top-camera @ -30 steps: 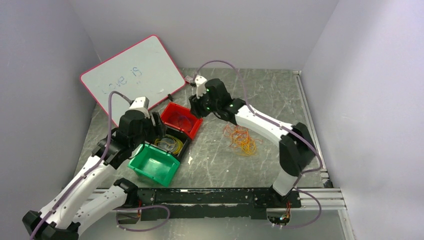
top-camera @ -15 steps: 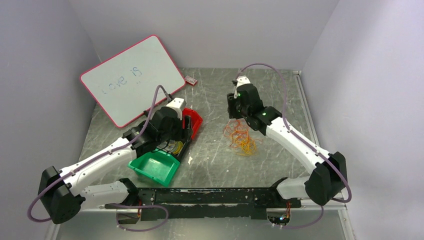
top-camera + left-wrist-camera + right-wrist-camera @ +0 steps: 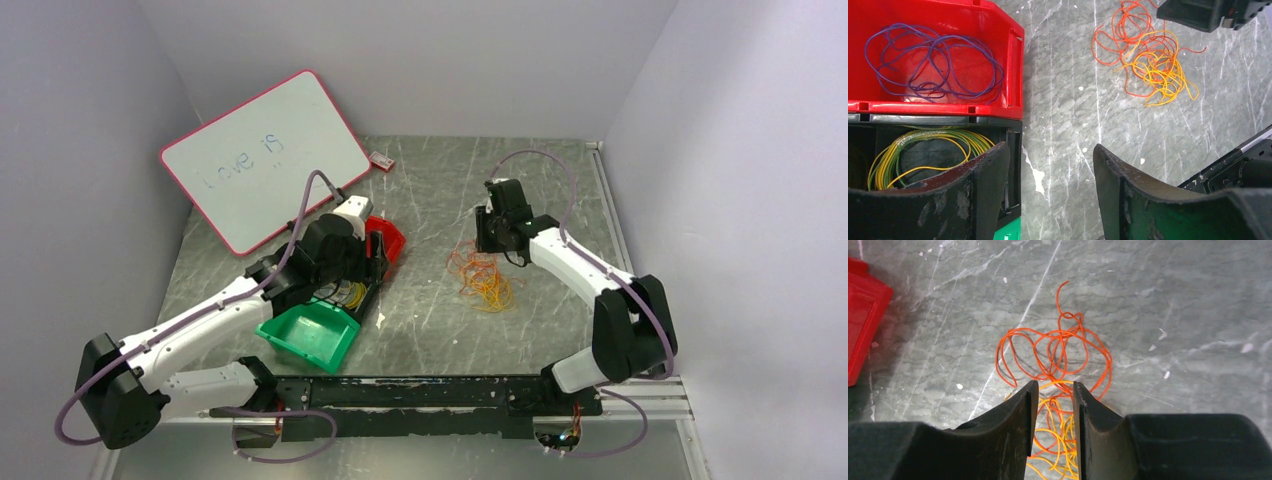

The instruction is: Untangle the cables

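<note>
The cables (image 3: 483,280) lie in a loose tangle of orange and yellow loops on the grey table, right of centre. They also show in the left wrist view (image 3: 1148,55) and the right wrist view (image 3: 1058,350). My right gripper (image 3: 488,240) hangs over the tangle's far edge. Its jaws (image 3: 1054,385) stand a narrow gap apart with nothing pinched, and yellow loops show below them. My left gripper (image 3: 377,255) is wide open and empty (image 3: 1050,150), over the right edge of the bins.
A red bin (image 3: 1013,60) holds a purple cable (image 3: 933,60). A black bin (image 3: 1013,150) holds yellow-green cable (image 3: 923,155). A green bin (image 3: 308,335) stands nearest. A whiteboard (image 3: 262,160) leans at the back left, with a small tag (image 3: 380,158) beside it.
My right gripper has swung from the red bin to the right, over the tangle. My left arm has reached forward and right over the bins.
</note>
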